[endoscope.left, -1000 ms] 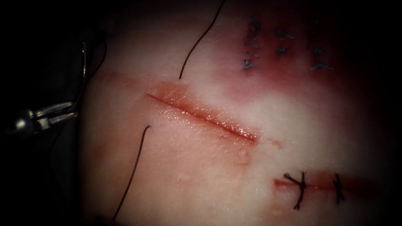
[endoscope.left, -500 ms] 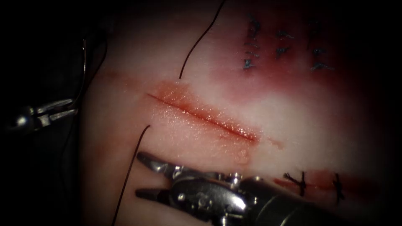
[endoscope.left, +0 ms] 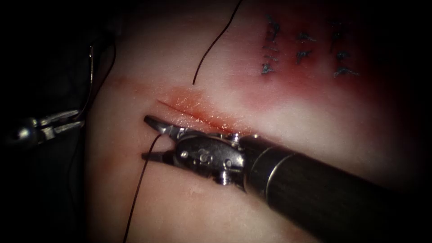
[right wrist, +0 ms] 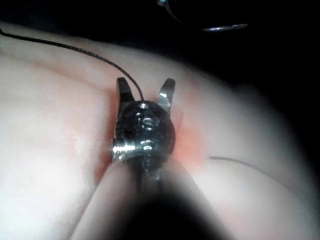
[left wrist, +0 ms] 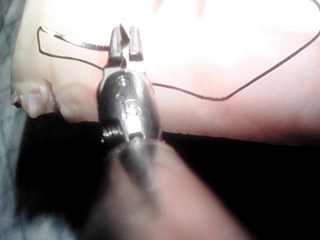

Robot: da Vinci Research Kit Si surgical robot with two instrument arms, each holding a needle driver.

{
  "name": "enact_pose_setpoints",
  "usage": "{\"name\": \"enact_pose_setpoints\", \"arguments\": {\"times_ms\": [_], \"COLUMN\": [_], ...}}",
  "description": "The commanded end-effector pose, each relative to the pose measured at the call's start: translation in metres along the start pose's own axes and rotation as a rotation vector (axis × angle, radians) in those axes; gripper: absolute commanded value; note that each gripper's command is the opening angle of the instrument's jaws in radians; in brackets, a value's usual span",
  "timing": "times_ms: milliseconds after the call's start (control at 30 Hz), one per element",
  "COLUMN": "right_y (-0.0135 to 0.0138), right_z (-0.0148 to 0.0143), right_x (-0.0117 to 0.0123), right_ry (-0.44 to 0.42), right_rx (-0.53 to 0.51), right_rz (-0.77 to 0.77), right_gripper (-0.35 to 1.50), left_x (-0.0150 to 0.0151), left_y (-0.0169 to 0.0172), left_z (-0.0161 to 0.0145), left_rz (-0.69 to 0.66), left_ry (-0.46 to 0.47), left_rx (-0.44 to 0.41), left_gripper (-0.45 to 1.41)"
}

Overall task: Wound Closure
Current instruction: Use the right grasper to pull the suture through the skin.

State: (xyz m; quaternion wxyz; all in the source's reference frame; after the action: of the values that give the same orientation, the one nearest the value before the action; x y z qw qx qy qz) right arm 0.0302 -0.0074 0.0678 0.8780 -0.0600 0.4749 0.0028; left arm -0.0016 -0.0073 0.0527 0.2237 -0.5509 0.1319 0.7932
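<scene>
My left end effector (endoscope.left: 74, 120) sits off the tissue's left edge, its jaws closed on the curved needle (endoscope.left: 91, 67) near its lower end; the needle rises free from the jaws, outside the tissue (endoscope.left: 315, 117), well left of the cut (endoscope.left: 180, 108). In the left wrist view the same end effector (left wrist: 125, 37) pinches the needle (left wrist: 75, 42) where it meets the jaws, and the thread (left wrist: 210, 96) runs across the tissue (left wrist: 225, 30) beyond; which end of the needle it grips I cannot tell from here.

My right end effector (endoscope.left: 150, 137) lies over the tissue just below the cut's left end, jaws spread wide and holding nothing. The lower thread (endoscope.left: 141, 189) enters the skin between them, and I cannot tell whether it touches either jaw. The right wrist view shows the right end effector (right wrist: 146, 92) spread wide with the thread (right wrist: 75, 49) running between the jaws.

Another stretch of thread enters the skin above the cut. The tool's shaft (endoscope.left: 324, 193) covers the cut's right half. Dark stitches (endoscope.left: 306, 49) mark the reddened tissue at upper right.

Half a second ago the right end effector was lower, below where the thread enters the skin; a second ago it was out of view. The left end effector and needle have kept their place.
</scene>
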Motion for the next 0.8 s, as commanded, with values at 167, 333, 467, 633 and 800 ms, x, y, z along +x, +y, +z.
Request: {"name": "enact_pose_setpoints", "arguments": {"times_ms": [167, 333, 467, 633, 800], "right_y": [-0.0004, -0.0004, -0.0002, -0.0008, -0.0039], "right_z": [0.0011, 0.0008, 0.0001, -0.0004, -0.0016], "right_x": [-0.0008, -0.0008, -0.0009, -0.0004, 0.0024], "right_ry": [-0.015, -0.014, -0.010, -0.002, 0.032], "right_rx": [0.034, 0.040, 0.046, 0.052, 0.072], "right_rz": [-0.034, -0.040, -0.039, -0.042, -0.063], "right_gripper": [0.74, -0.35, -0.35, -0.35, -0.35], "left_x": [-0.0002, -0.0002, -0.0002, -0.0002, -0.0002], "left_y": [-0.0003, -0.0003, -0.0002, -0.0002, -0.0002], "left_z": [0.0007, 0.0008, 0.0007, 0.0005, 0.0005], "left_rz": [0.002, 0.001, -0.004, -0.004, -0.004], "left_ry": [0.002, 0.004, 0.004, 0.004, 0.004], "left_rx": [0.000, -0.001, 0.000, -0.001, -0.002], "left_gripper": [-0.35, -0.35, -0.35, -0.35, -0.35]}}
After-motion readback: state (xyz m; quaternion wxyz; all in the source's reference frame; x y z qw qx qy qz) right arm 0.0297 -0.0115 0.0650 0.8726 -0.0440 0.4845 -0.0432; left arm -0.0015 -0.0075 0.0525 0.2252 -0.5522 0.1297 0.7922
